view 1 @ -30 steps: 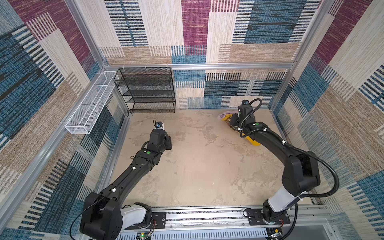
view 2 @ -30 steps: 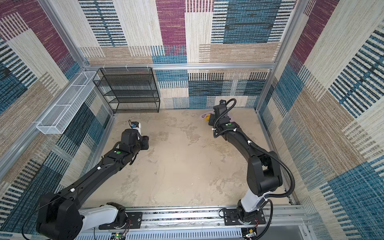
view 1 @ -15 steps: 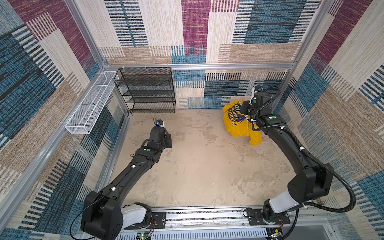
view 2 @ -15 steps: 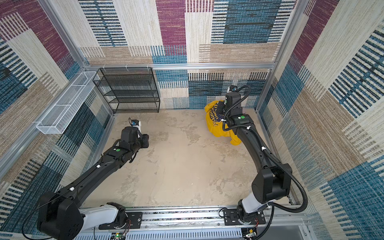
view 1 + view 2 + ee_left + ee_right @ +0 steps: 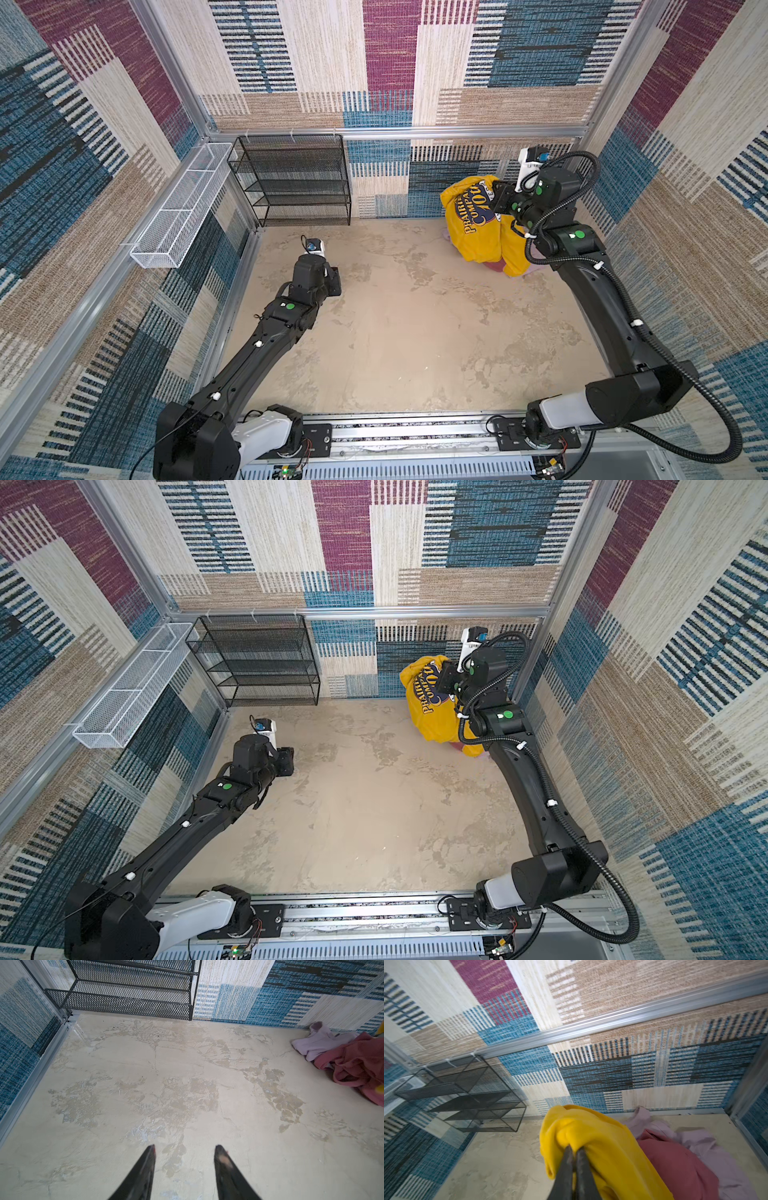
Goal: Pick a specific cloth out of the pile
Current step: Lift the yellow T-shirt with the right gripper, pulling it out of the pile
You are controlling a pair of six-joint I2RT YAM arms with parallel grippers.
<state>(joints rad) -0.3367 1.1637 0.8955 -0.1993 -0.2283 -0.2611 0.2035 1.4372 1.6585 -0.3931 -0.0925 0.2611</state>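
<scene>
The yellow jersey cloth (image 5: 473,226) with dark-blue printed lettering hangs bunched in the far right corner of the scene, up off the table, close to the patchwork-patterned far wall (image 5: 386,62). The right claw (image 5: 574,1149) is pinched tight on a fold at the top of it. Its two dark fingers almost meet with yellow fabric squeezed between them, and the rest of the cloth drapes down from there. Beneath it, on the mottled beige table (image 5: 415,332), lies the rest of the pile: a crumpled dusty-pink cloth (image 5: 675,1169) with a pale lilac cloth (image 5: 720,1145) beside it on the far side. Whether the yellow hem touches the pink cloth cannot be told.

The left claw (image 5: 185,1147) hovers over bare table on the left side, toward the far end, well apart from the pile. Its fingers stand moderately apart with nothing between them. A black wire-mesh shelf rack (image 5: 291,183) stands against the far wall by the far left corner, and a long white wire basket (image 5: 178,216) is fixed to the patterned left wall (image 5: 62,166).
</scene>
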